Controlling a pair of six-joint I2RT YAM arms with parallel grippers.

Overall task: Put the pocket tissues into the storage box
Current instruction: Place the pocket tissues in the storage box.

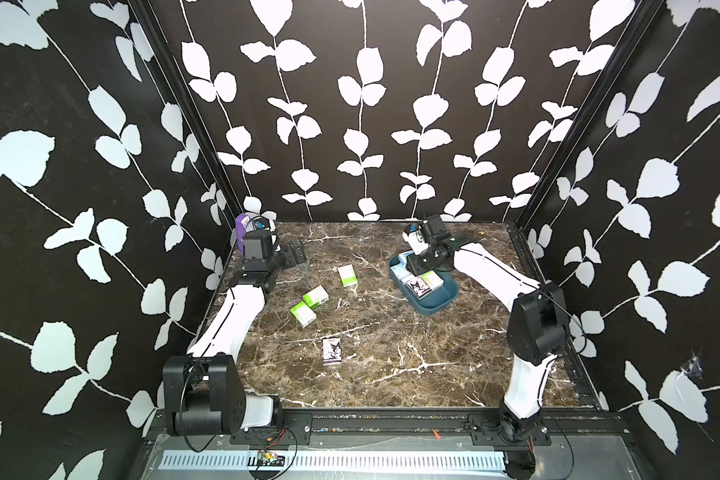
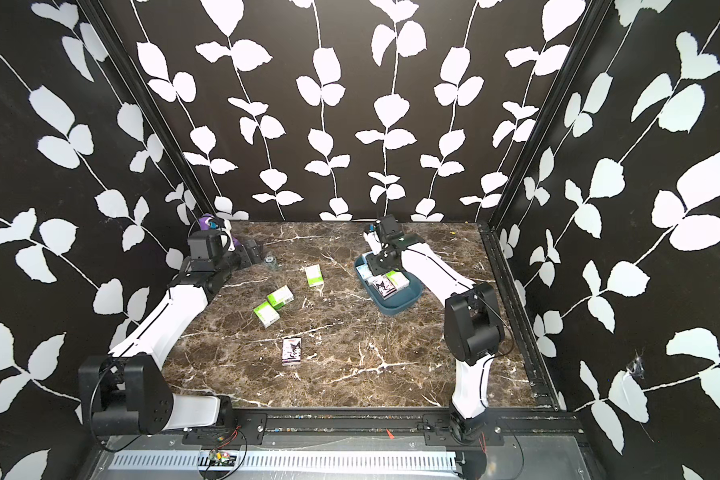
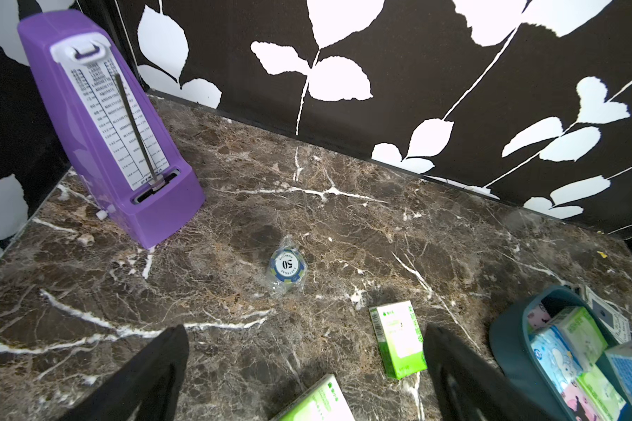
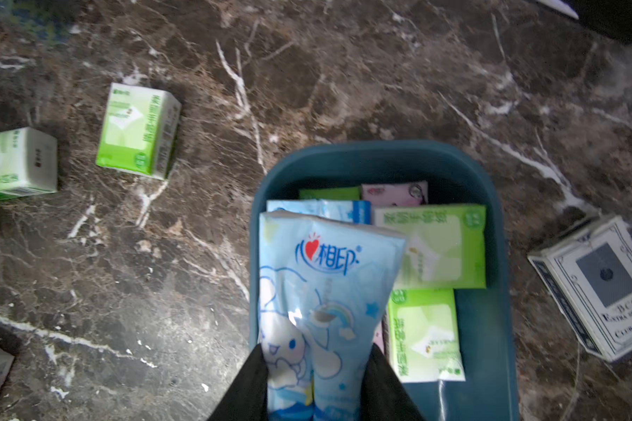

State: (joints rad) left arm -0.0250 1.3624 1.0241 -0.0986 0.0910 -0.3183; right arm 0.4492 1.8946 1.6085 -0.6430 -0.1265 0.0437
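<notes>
Marble tabletop. Purple metronome far left, chip marked "50" near it. My left claw apart, empty. Four pocket tissues loose mid-table. My right claw clamped on blue pack, print "心相印", over storage box with more packs inside.

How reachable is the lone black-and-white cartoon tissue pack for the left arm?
Probably yes: the left end effector is open and empty, and the cartoon tissue pack lies alone on the marble table, nearer that arm's base.
</notes>
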